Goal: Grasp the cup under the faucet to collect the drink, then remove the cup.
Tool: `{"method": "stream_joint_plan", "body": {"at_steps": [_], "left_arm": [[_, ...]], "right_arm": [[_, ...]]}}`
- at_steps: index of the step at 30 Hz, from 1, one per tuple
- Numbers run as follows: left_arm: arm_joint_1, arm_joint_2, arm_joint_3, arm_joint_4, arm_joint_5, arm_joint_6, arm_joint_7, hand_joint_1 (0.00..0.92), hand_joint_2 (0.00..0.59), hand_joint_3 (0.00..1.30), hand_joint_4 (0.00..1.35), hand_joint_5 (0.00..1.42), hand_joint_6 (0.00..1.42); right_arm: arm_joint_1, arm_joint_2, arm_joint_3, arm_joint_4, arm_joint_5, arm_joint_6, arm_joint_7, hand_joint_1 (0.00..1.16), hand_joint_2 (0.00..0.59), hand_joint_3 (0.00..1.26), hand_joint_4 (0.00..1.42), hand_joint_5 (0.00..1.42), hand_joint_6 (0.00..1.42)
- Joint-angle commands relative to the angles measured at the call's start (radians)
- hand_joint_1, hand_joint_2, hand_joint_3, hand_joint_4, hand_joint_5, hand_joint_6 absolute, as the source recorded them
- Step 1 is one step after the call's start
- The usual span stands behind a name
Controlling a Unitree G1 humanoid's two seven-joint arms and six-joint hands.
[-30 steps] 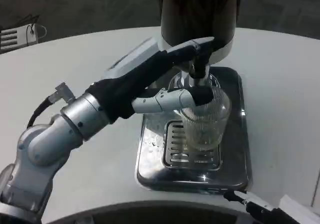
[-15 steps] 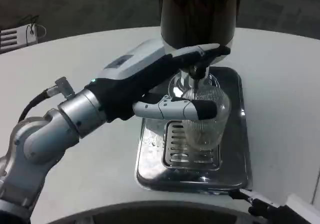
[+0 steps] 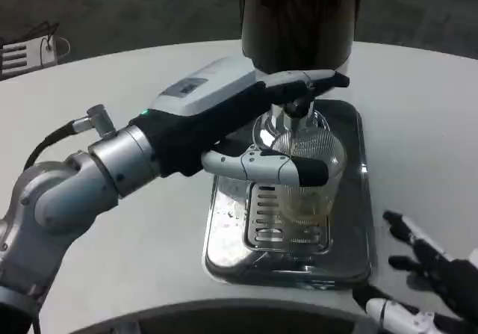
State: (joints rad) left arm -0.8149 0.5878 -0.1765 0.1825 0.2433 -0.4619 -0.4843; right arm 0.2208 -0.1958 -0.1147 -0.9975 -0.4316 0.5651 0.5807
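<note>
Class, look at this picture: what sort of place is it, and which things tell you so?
Probably a test room, not a café: a drink dispenser on a metal drip tray on a white table, with dark carpet behind.

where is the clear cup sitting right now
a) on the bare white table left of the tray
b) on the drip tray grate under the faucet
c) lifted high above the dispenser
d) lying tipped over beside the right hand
b: the cup stands upright on the slotted grate of the drip tray, directly below the faucet, with the left hand open above it.
</note>
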Motion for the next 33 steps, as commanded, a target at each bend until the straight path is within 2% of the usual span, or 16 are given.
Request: {"method": "stream_joint_plan", "body": {"at_steps": [1, 8, 17, 23, 33], "left_arm": [[0.019, 0.008, -0.038, 0.007, 0.027, -0.021, -0.047, 0.000, 0.059, 0.18, 0.12, 0.21, 0.27], [0.031, 0.010, -0.030, 0.000, 0.023, -0.019, -0.041, 0.000, 0.059, 0.18, 0.12, 0.20, 0.27], [0.045, 0.012, -0.024, -0.013, 0.021, -0.018, -0.038, 0.000, 0.063, 0.18, 0.12, 0.20, 0.27], [0.042, 0.014, -0.018, -0.016, 0.018, -0.015, -0.039, 0.000, 0.064, 0.18, 0.12, 0.20, 0.27], [0.038, 0.027, -0.011, -0.009, 0.017, -0.018, -0.045, 0.000, 0.064, 0.18, 0.12, 0.20, 0.27]], "right_arm": [[-0.023, 0.021, -0.010, 0.072, 0.051, -0.099, -0.122, 0.74, 0.241, 0.00, 0.00, 0.09, 0.08], [-0.102, 0.007, 0.027, 0.213, 0.073, -0.207, -0.254, 0.77, 0.207, 0.00, 0.00, 0.06, 0.05], [-0.222, 0.013, 0.054, 0.400, 0.094, -0.290, -0.374, 0.83, 0.195, 0.00, 0.00, 0.05, 0.03], [-0.283, 0.014, 0.079, 0.476, 0.116, -0.321, -0.416, 0.84, 0.194, 0.00, 0.00, 0.05, 0.03], [-0.359, 0.016, 0.120, 0.575, 0.146, -0.344, -0.439, 0.84, 0.187, 0.00, 0.00, 0.05, 0.03]]}}
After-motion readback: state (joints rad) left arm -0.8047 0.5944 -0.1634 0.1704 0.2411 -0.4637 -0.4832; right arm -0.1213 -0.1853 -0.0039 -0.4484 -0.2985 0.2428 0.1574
